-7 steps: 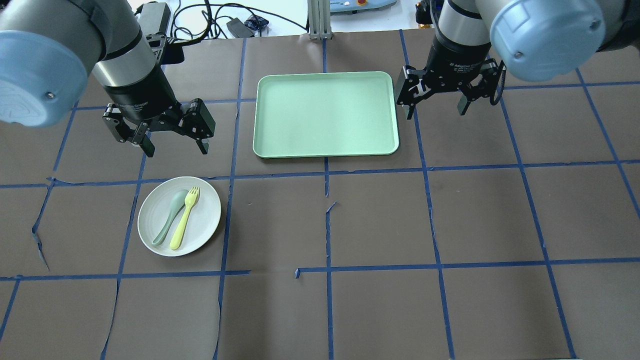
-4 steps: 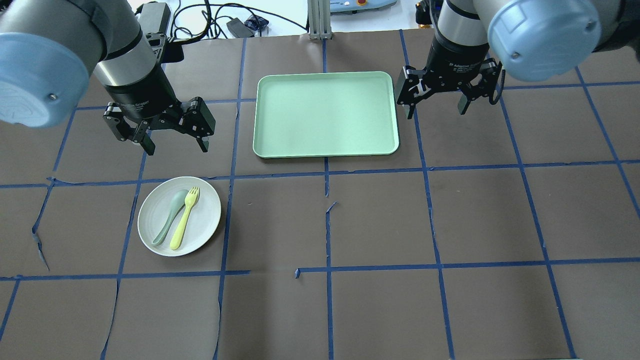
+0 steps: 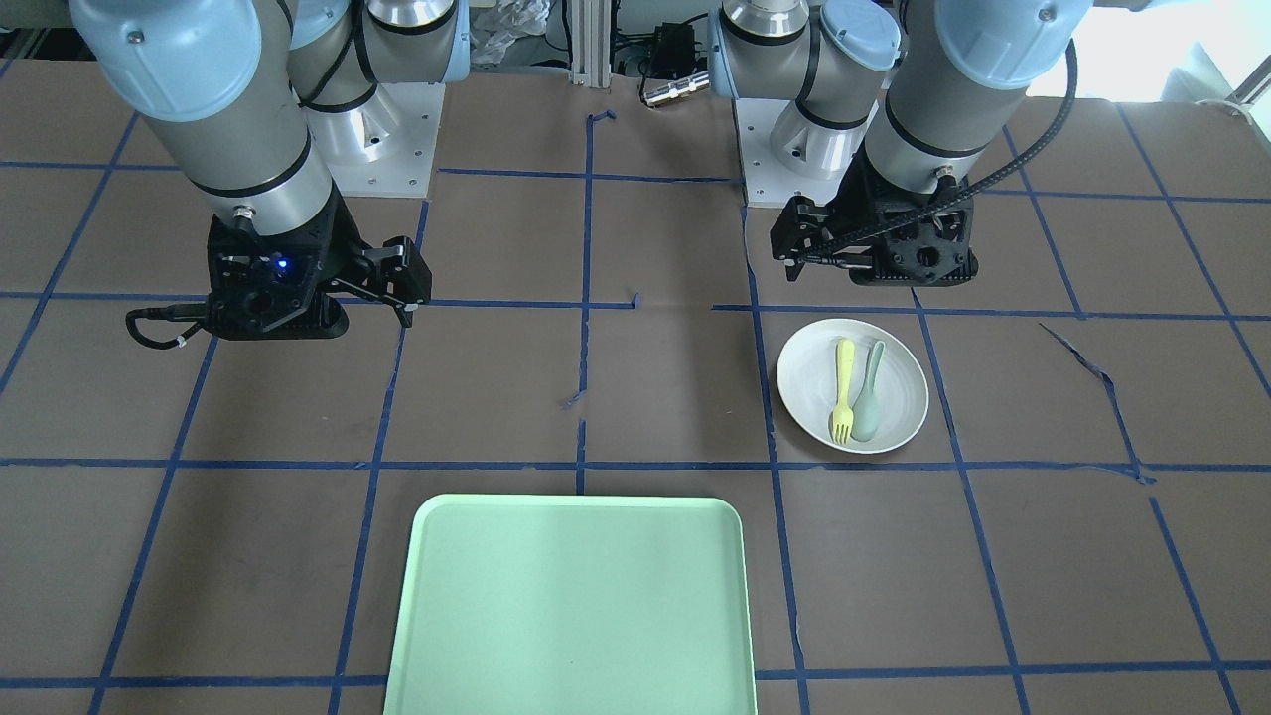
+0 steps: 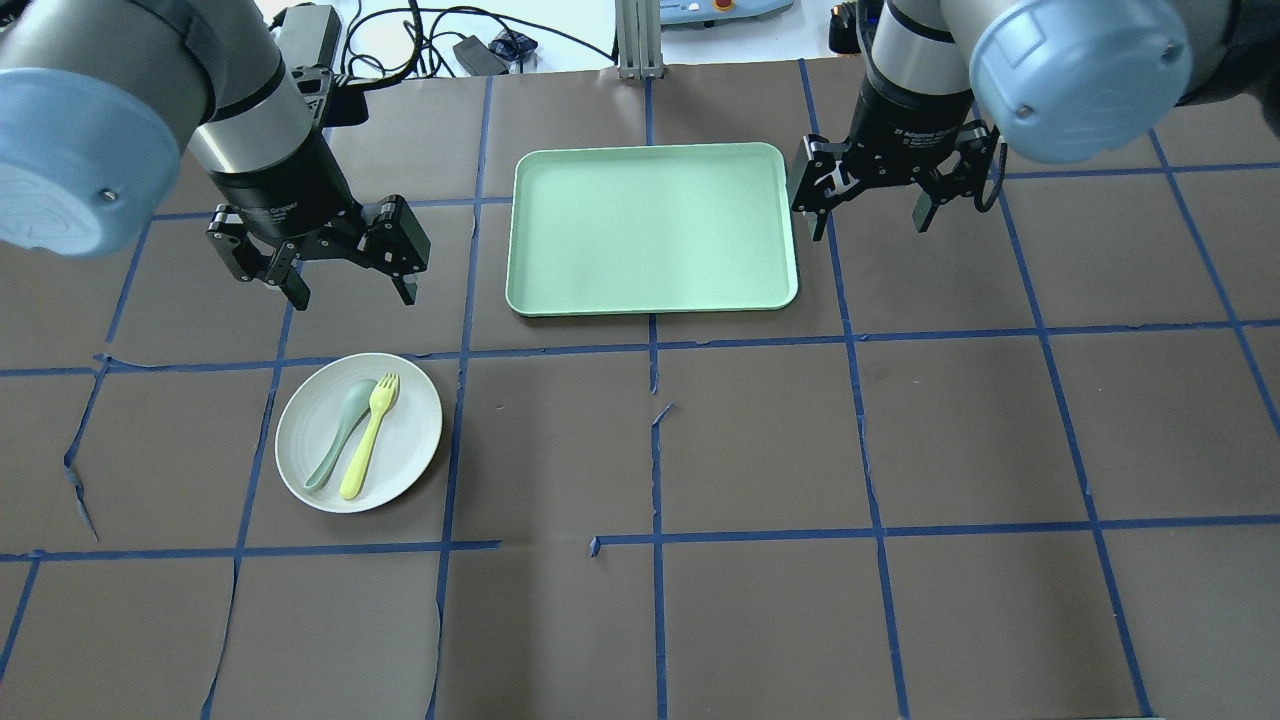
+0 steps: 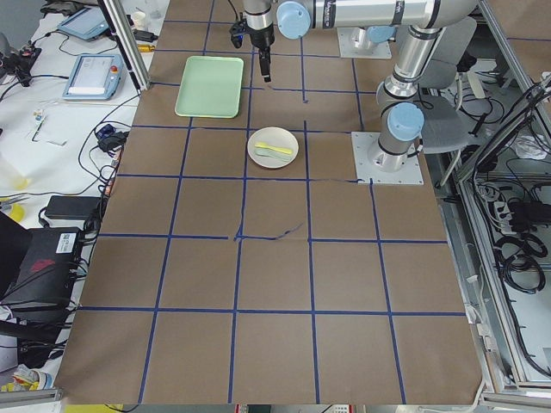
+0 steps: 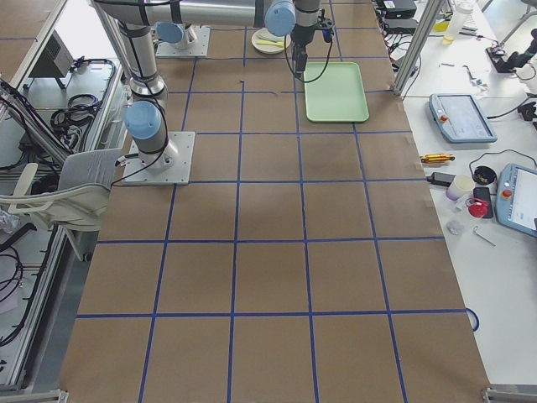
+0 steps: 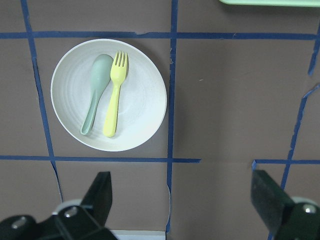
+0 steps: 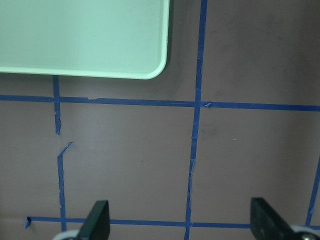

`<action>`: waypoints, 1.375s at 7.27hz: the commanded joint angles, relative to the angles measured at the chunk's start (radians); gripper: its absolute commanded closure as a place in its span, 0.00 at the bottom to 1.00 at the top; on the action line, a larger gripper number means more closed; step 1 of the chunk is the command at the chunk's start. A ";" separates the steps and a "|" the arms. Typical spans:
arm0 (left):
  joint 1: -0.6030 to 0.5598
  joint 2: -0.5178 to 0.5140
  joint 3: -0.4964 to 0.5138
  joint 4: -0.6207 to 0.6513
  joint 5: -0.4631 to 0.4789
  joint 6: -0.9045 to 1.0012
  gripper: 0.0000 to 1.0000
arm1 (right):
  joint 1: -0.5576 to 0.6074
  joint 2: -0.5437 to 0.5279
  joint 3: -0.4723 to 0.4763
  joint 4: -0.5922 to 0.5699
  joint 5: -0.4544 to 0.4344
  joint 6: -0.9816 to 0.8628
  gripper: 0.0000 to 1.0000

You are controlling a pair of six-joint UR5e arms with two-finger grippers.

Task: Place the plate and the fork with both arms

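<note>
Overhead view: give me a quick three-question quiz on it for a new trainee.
1. True or false: the fork lies on the plate.
2. Beside the fork lies a: A knife, B spoon, C cup.
3. Are the left hand and the right hand open or shut?
Key: 1 true; 2 B; 3 both open.

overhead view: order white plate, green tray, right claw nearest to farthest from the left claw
1. Round white plate, just below the left claw in view.
2. Rectangular light-green tray, to its right.
3. Right claw, past the tray.
</note>
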 commanded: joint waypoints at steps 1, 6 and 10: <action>0.000 -0.010 -0.003 0.004 0.000 -0.002 0.00 | 0.000 0.001 0.002 0.004 0.009 0.006 0.00; 0.000 -0.015 -0.003 0.002 0.003 -0.006 0.00 | 0.002 0.013 0.000 -0.007 0.009 0.008 0.00; 0.003 -0.012 -0.018 0.004 0.001 0.009 0.00 | 0.003 0.015 0.006 -0.005 0.010 0.007 0.00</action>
